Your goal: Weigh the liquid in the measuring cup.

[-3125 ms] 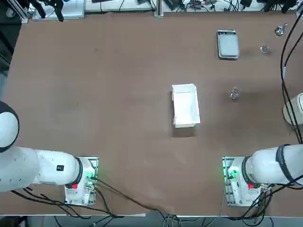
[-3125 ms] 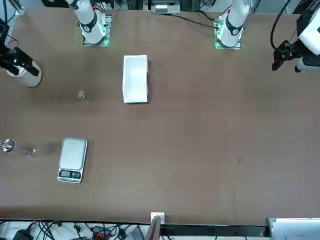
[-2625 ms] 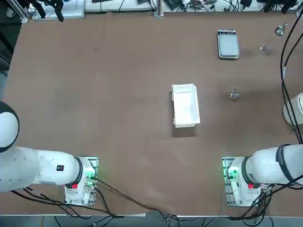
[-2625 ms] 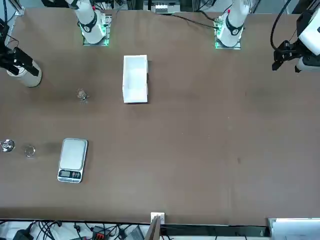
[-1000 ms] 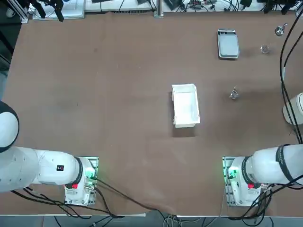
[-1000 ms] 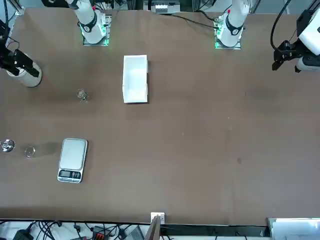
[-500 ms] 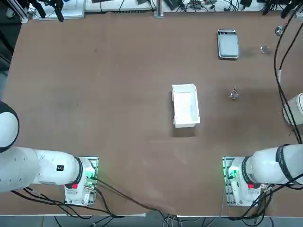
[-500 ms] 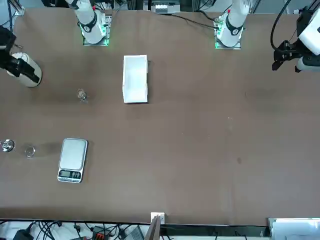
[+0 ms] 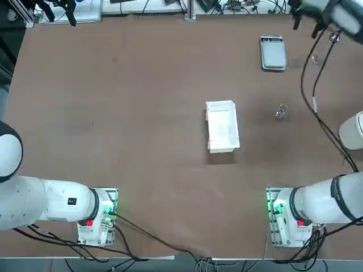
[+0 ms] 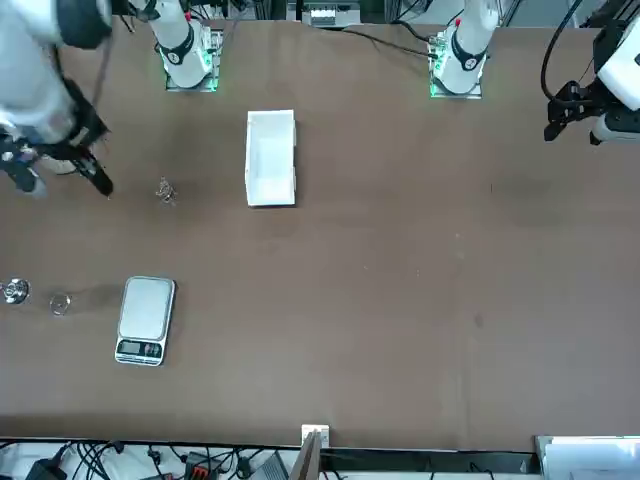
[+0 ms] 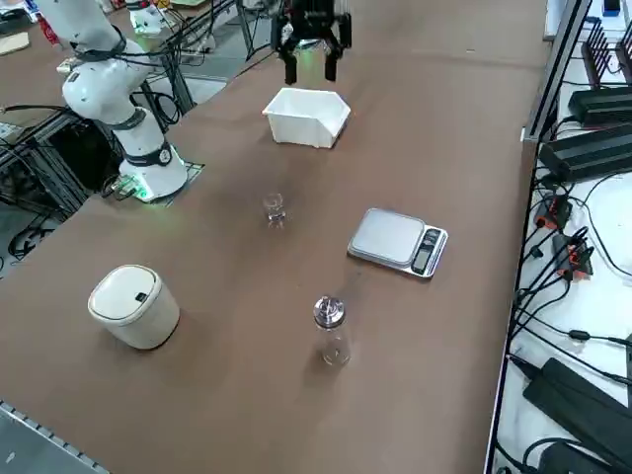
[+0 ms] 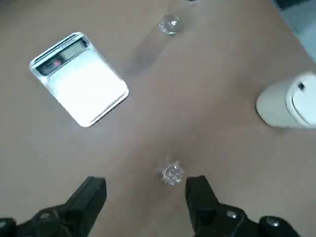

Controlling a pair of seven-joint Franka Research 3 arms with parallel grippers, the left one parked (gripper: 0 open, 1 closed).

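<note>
My right claw (image 12: 145, 183) is spread wide and empty above the table (image 9: 142, 141), with the measuring cup (image 12: 172, 173) standing below it on the table's right half, lined up nearer one fingertip than the other.

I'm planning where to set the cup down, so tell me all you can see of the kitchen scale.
The scale is a flat, silvery slab with rounded corners. A smooth, pale square platform fills most of it; a dark strip along one end carries a small display and buttons. It lies flat on the brown table, platform up, with nothing on it.
</note>
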